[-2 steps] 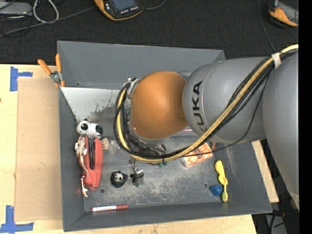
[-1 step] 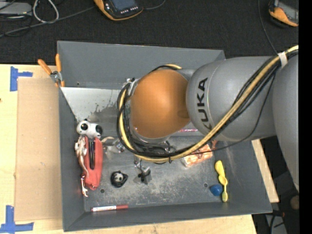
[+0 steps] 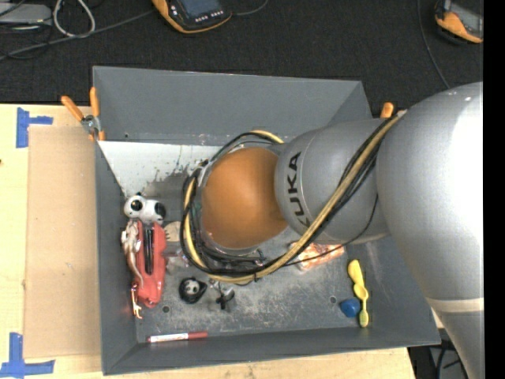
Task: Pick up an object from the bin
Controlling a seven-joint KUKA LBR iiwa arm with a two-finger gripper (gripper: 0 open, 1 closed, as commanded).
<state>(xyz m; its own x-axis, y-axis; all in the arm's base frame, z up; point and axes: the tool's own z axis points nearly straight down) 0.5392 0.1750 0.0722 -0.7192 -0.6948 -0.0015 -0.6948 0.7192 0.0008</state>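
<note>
My gripper pokes out as a small dark tip below the orange dome, low over the bin floor near the front middle. Just left of it lies a small black round piece with a pale centre, close to the tip but apart from it. Farther left a red hand tool with black and white parts lies lengthwise along the left wall. Whether anything is held is hidden by the dome.
A white and black ball-like toy sits above the red tool. A red and white pen lies by the front wall. A yellow stick with a blue lump lies at front right, and a pinkish crumpled piece shows under the arm.
</note>
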